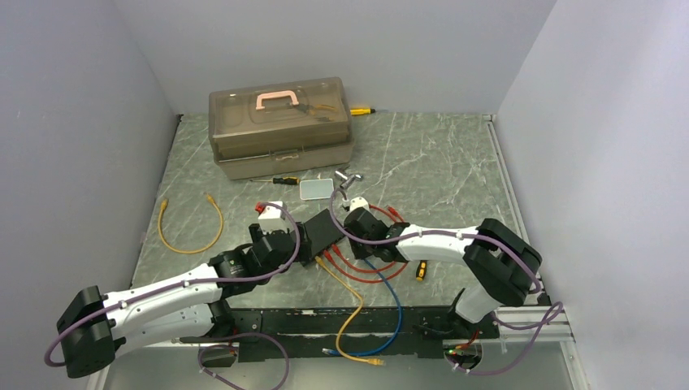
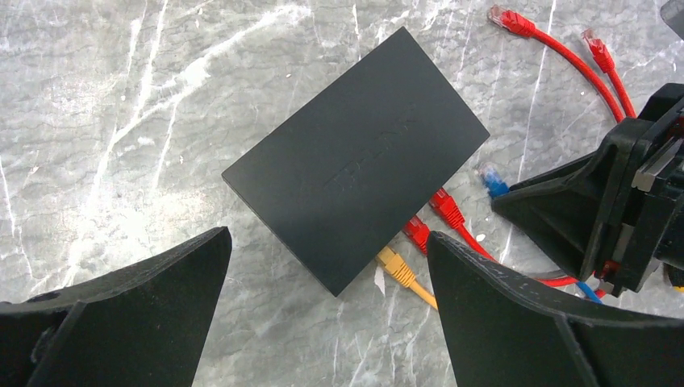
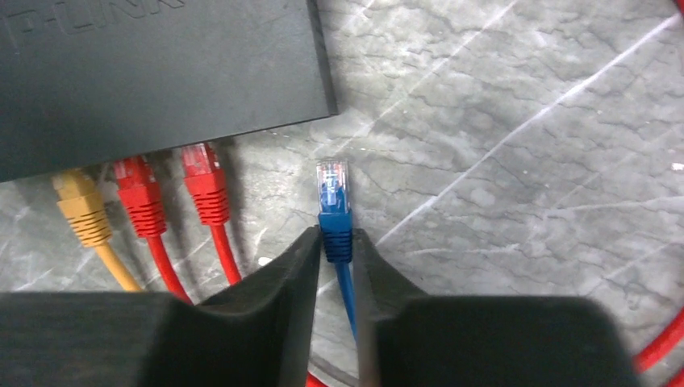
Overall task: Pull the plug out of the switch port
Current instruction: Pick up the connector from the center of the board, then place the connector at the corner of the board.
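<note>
The flat black switch [image 1: 325, 231] lies on the marble table between my two grippers; it also shows in the left wrist view [image 2: 355, 157] and the right wrist view [image 3: 153, 72]. A yellow plug [image 3: 77, 205] and two red plugs [image 3: 137, 193] sit in its ports. My right gripper [image 3: 336, 242] is shut on the blue plug [image 3: 333, 201], which is out of the switch, its clear tip a short way off the switch's corner. My left gripper [image 2: 327, 242] is open and empty, with its fingers either side of the switch's near corner. In the top view the left gripper [image 1: 280, 244] is left of the switch and the right gripper [image 1: 357, 221] is right of it.
A translucent brown toolbox [image 1: 280, 126] stands at the back. A silver tin [image 1: 317, 188], a screwdriver [image 1: 284, 179] and small parts lie behind the switch. A loose yellow cable [image 1: 191, 227] lies at the left. Red loops [image 1: 382, 260], blue [image 1: 394, 296] and yellow [image 1: 357, 301] cables trail toward the near edge.
</note>
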`<state>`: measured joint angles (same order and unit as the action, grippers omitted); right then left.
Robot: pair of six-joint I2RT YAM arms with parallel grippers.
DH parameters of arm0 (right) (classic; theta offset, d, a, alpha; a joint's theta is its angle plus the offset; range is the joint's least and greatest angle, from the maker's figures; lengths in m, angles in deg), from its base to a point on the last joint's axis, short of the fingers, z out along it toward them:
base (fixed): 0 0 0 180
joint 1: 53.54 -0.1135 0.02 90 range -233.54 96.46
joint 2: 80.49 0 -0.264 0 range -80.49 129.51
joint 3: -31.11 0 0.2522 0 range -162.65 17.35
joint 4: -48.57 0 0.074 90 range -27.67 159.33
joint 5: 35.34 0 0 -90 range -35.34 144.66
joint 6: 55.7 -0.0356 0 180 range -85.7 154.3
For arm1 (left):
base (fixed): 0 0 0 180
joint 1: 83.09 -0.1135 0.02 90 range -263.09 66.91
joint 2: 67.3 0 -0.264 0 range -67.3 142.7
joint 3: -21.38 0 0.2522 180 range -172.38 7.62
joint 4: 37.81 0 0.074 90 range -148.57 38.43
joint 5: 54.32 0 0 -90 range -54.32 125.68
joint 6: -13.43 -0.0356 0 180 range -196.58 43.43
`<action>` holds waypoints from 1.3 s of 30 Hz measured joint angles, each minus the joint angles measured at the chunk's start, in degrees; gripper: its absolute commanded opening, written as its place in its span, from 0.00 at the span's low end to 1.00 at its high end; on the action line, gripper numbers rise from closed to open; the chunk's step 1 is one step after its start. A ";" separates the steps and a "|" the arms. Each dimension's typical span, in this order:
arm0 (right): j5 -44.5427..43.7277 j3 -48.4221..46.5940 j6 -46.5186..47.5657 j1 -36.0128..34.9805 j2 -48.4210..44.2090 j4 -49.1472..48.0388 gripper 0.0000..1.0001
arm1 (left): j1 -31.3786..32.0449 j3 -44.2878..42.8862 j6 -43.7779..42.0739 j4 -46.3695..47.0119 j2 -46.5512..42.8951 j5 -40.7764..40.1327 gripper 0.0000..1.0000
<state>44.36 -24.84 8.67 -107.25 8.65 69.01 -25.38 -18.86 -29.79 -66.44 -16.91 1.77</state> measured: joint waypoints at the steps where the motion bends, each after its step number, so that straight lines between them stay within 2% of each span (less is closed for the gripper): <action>1: -0.81 -0.04 0.02 -0.15 0.04 0.20 0.10 | 0.00 0.00 0.07 0.00 0.00 0.00 0.99; 3: -2.14 -0.09 -0.13 -0.35 0.11 0.61 0.00 | 0.00 0.02 0.35 0.00 -0.04 0.00 0.99; 8: -4.20 -0.59 -0.63 -0.72 0.02 2.03 0.00 | 0.00 0.04 0.48 0.35 -1.01 0.02 0.99; 12: -8.70 -1.95 -0.28 -0.35 -1.33 8.24 0.00 | 0.00 0.04 -1.18 2.12 -2.05 0.66 0.99; 16: -13.92 -4.79 0.87 0.52 -5.18 12.48 0.00 | 0.00 0.04 -3.17 5.38 -2.36 1.90 0.99; 21: -19.06 -9.35 3.13 1.60 -12.68 13.31 0.00 | 0.00 0.15 -6.05 10.78 -2.47 5.29 0.99; 30: -20.94 -15.28 5.16 2.12 -22.38 12.46 0.00 | -0.15 5.31 -13.64 31.23 -4.46 16.15 0.99; 35: -17.53 -14.51 5.79 2.12 -30.62 7.98 0.00 | -0.39 5.16 -17.22 42.95 0.26 23.50 0.99; 39: -14.67 -14.51 5.16 2.16 -33.14 6.14 0.00 | -0.63 4.07 -18.80 49.57 5.55 29.22 0.99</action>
<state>29.69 -39.36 13.83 -105.09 -24.48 75.15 -26.01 -14.80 -48.59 -16.87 -11.36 30.99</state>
